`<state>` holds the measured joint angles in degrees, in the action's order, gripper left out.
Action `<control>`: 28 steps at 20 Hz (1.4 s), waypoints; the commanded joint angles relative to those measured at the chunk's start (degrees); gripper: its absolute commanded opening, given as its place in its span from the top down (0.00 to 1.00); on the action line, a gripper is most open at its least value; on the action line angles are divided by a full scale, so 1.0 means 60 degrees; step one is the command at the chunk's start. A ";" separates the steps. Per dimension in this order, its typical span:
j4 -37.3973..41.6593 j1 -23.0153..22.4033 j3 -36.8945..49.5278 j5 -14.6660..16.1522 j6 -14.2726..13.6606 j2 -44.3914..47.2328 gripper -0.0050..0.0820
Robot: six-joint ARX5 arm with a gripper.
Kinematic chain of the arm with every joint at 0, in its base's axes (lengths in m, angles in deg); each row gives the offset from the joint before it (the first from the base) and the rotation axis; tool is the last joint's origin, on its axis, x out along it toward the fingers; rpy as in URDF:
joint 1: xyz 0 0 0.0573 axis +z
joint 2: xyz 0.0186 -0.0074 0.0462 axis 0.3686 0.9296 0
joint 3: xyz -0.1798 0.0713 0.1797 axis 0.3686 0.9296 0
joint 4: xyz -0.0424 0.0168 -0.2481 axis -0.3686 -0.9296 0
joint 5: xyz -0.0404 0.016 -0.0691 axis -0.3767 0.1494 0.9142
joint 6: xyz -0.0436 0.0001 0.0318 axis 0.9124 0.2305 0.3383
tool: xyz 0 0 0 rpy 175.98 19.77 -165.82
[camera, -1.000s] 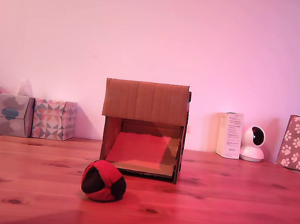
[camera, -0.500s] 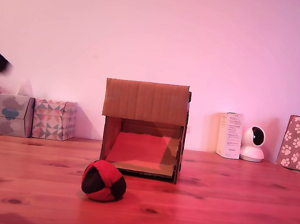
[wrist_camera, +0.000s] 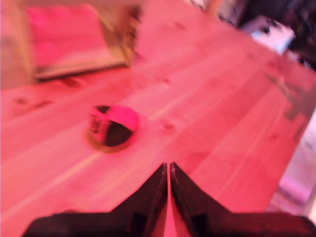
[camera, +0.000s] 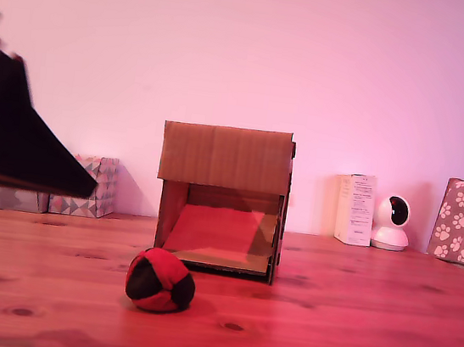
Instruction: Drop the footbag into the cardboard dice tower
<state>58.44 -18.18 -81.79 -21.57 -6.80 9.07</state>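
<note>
Footbag [wrist_camera: 112,125] lies on the wooden table [wrist_camera: 222,98] ahead of my claw [wrist_camera: 169,170], apart from it, with the cardboard dice tower [wrist_camera: 74,39] beyond. My fingers are pressed nearly together and empty, so they must spread before any grasp.

1. Pincer [camera: 85,186] now in the exterior view: 1.0 s ago absent, 0.5 s ago only a small dark sliver at that view's left edge, now a large dark wedge reaching in from the left, tip pointing toward the cardboard dice tower [camera: 222,198]
2. The wedge now covers the grey patterned box and part of the triangle-patterned box [camera: 93,185] at the exterior view's left, both fully visible before
3. A faint shadow has appeared on the bench [camera: 349,326] along the lower left edge of the exterior view
</note>
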 commanded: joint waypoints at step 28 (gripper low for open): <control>0.2018 0.0382 -0.3348 -0.0656 -0.1147 0.7632 0.14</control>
<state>70.66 -15.69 -101.97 -26.05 -13.44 54.05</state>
